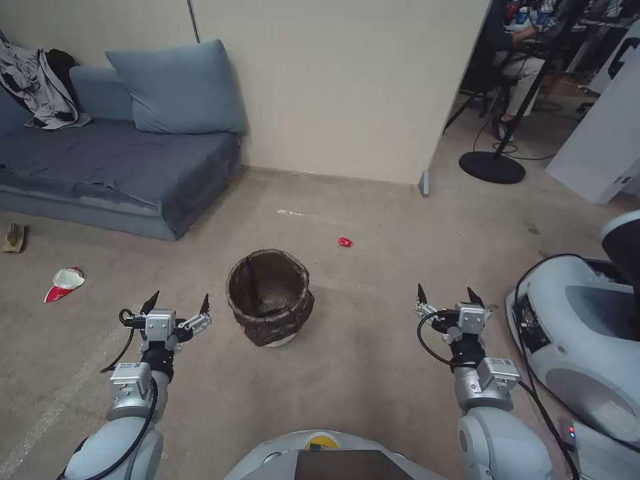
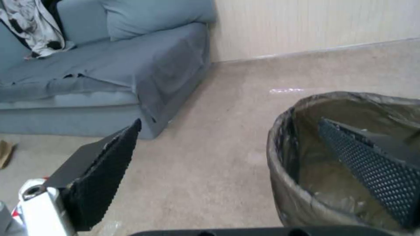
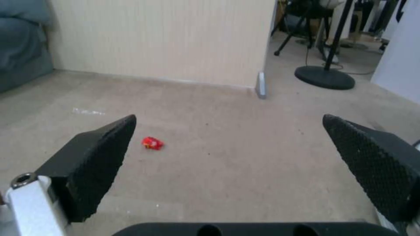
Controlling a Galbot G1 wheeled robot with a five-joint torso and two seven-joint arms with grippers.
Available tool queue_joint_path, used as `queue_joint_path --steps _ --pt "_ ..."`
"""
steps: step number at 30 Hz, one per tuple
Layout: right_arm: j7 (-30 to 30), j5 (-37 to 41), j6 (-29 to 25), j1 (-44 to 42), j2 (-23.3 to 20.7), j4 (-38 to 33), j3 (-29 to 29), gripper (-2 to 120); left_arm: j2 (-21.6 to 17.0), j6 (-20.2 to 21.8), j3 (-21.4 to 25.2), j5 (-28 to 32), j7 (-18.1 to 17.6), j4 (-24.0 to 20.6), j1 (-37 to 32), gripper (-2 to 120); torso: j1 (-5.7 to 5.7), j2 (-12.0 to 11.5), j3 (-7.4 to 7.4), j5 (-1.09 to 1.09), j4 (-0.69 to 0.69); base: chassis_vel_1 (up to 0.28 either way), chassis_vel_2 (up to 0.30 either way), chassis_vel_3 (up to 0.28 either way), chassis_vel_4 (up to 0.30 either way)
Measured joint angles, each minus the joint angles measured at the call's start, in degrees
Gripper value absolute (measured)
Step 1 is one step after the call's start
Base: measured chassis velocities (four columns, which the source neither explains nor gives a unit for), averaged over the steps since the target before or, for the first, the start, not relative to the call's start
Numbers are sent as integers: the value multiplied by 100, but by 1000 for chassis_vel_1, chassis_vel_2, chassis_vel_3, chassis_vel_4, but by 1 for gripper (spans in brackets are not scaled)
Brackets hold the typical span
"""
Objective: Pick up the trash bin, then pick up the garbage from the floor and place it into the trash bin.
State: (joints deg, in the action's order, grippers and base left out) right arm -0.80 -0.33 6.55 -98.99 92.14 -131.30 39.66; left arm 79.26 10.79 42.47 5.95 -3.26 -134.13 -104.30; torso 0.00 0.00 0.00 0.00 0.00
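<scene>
I'd swing my left gripper (image 1: 179, 305), spread wide and empty, toward the trash bin (image 1: 270, 297) at its three o'clock, straddling the rim squarely; right gripper (image 1: 447, 298) hovers wide, empty.

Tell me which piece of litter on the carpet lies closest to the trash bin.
The small red wrapper, just beyond the trash bin toward the wall. The crushed red-and-white cup and the brown scrap lie farther off, near the sofa.
</scene>
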Motion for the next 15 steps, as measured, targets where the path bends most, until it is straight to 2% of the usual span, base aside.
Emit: queue_joint_path --steps 9,15 --pt "-11 -7 -26 -15 0 0 -22 100 -11 3 -11 2 0 -32 -10 100 0 0 0 0 0 -120 111 102 -105" --pt "0 -11 -47 9 0 9 -37 100 -16 10 -16 19 1 -21 -2 100 0 0 1 0 1 -48 78 80 -70"
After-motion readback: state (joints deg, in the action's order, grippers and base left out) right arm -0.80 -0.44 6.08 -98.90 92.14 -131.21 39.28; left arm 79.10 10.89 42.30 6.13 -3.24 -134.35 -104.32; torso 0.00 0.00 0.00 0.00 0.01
